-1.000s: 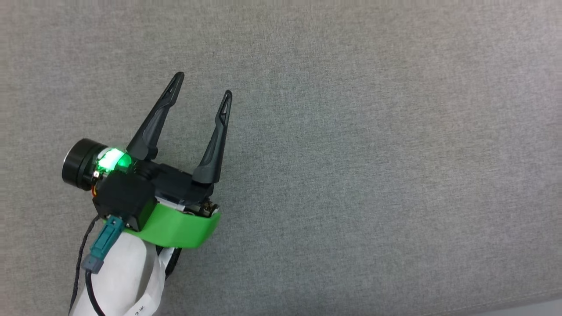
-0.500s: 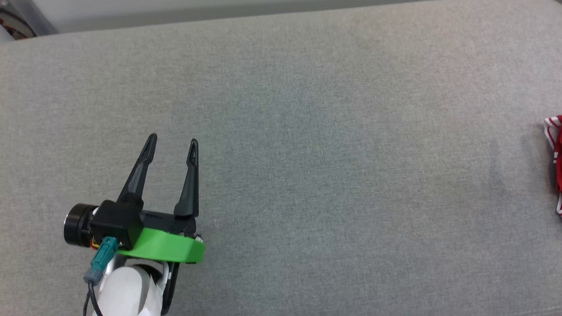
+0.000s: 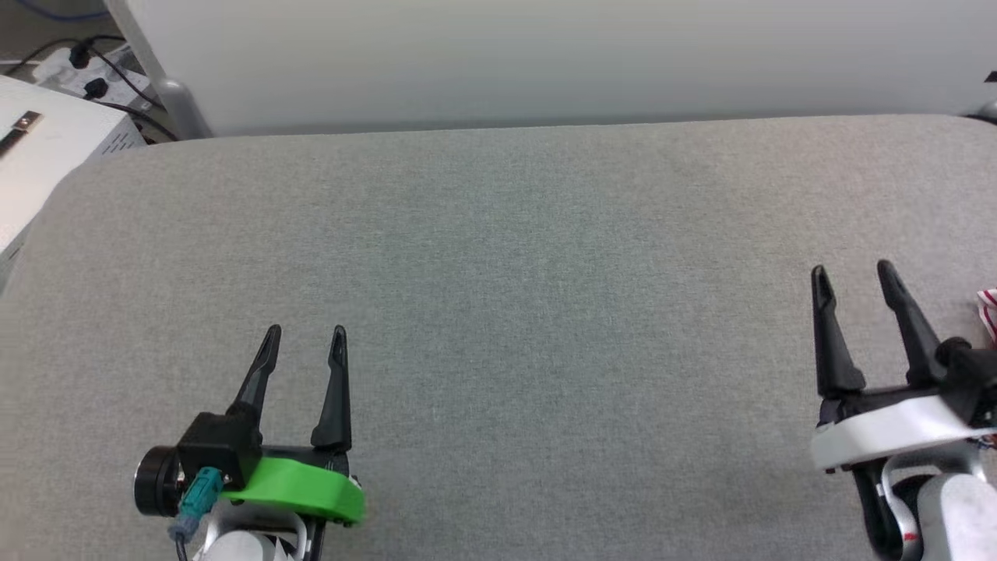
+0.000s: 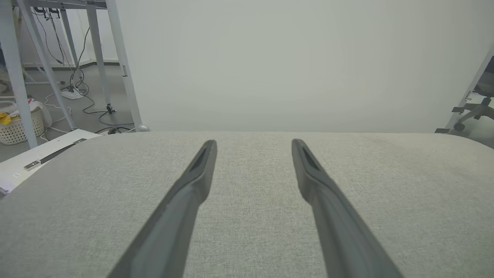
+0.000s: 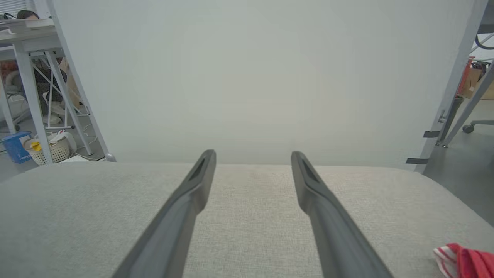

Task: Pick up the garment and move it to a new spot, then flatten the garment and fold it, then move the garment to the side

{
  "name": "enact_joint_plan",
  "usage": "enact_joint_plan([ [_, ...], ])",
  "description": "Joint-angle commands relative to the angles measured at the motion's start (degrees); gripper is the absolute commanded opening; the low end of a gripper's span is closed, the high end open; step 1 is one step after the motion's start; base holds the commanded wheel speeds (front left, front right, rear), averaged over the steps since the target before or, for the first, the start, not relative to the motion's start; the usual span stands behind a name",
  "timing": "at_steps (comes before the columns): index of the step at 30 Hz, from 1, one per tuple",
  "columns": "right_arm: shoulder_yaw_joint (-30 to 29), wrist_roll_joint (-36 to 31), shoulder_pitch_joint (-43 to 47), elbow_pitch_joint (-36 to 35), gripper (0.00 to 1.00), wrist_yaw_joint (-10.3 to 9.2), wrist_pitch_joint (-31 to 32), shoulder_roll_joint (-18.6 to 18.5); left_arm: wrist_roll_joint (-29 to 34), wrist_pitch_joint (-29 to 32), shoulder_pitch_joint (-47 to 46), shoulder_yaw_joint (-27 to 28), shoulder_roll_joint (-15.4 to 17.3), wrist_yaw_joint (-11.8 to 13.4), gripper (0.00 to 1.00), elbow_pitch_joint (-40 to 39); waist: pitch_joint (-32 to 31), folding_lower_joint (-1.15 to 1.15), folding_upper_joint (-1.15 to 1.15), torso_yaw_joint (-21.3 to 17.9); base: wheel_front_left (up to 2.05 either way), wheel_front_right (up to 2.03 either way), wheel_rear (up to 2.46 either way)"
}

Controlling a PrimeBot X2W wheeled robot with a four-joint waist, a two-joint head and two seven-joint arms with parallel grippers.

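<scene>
Hovering well above a grey fabric-covered worktop, the left fingers sit at about 7 o'clock in the head view and the right fingers at about 4 o'clock, both pairs pointing toward 12 o'clock. Each pair is spread wide apart with nothing between its tips, and grey fabric shows through both gaps. A green collar rings the left wrist and a white collar rings the right. The garment shows as a sliver of red-and-white stripes at 3 o'clock, cut by the frame's edge, just beside the right fingers but not touching them. In the right wrist view it lies bunched at 5 o'clock, red cloth with striped trim, resting on the worktop off to the side of the spread fingers. The left wrist view looks along its own parted fingers over bare grey fabric toward a pale wall panel at 12 o'clock. A white cabinet stands off the worktop's corner at 10 o'clock in the head view, with dark cables behind it.
</scene>
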Motion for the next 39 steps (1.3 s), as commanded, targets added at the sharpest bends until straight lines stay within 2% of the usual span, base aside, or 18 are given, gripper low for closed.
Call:
enact_joint_plan([
  [1, 0.1, -0.8, 1.2, 0.5, 1.0, -0.05, -1.0, 0.5, 0.4, -0.3, 1.0, 0.4, -0.4, 0.0, 1.0, 0.6, -1.1, 0.01, 0.61, 1.1, 0.0, 0.0, 0.0],
  [7, 1.3, -2.0, 4.9, 4.0, 1.0, -0.05, -4.0, 3.3, 1.8, -0.3, 2.0, 1.2, -1.2, 0.3, 1.0, 1.4, -1.6, 0.01, 0.61, 2.3, 0.0, 0.0, 0.0],
  [20, 1.6, -1.9, 4.1, 5.0, 1.0, -0.05, -4.8, 3.7, 1.0, -0.3, 2.5, 2.7, -1.4, -0.1, 1.0, -0.7, -2.0, 0.01, 0.61, 1.7, 0.0, 0.0, 0.0],
  [38, 2.2, -1.6, 4.0, 5.3, 1.0, -0.05, -4.9, 3.8, 0.6, -0.3, 2.7, 2.6, -1.5, 0.6, 1.0, 0.3, -2.4, 0.01, 0.61, 1.9, 0.0, 0.0, 0.0],
  [39, 2.1, -1.7, 4.3, 5.3, 0.0, 0.0, -4.4, 3.7, 1.0, 0.0, 1.8, 2.5, -1.1, 0.4, 0.0, 0.2, -2.4, 0.01, 0.0, 1.9, 0.0, 0.0, 0.0],
])
